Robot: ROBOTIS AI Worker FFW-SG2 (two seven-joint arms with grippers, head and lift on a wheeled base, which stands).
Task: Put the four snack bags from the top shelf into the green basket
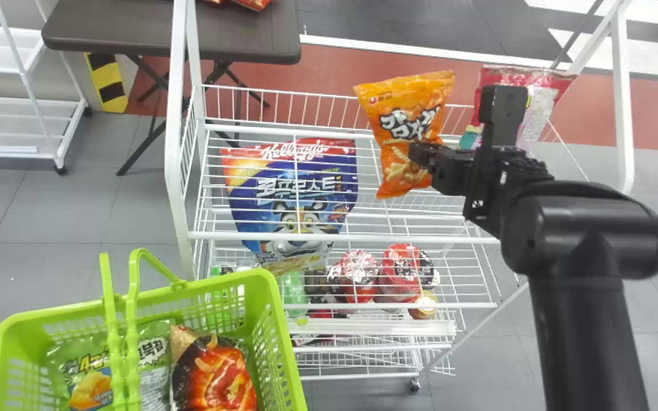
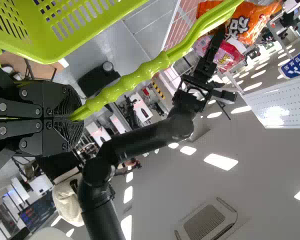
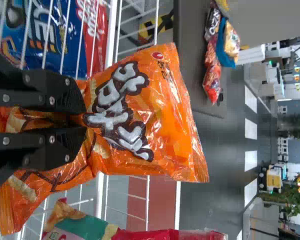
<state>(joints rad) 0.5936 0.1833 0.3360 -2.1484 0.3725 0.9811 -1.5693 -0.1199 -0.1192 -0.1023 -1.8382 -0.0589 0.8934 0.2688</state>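
Head view: the right tool (image 1: 419,155) points left.

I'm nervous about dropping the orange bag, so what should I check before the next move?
1. Orange snack bag gripped by right tool: ok.
2. Snack bag clear of wire rack: cannot tell.
3. Basket handle gripped by left tool: ok.
4. Green basket opening free of handles: not ok, they cross it.
5. Snack bag above basket: not ok, it's over the rack.
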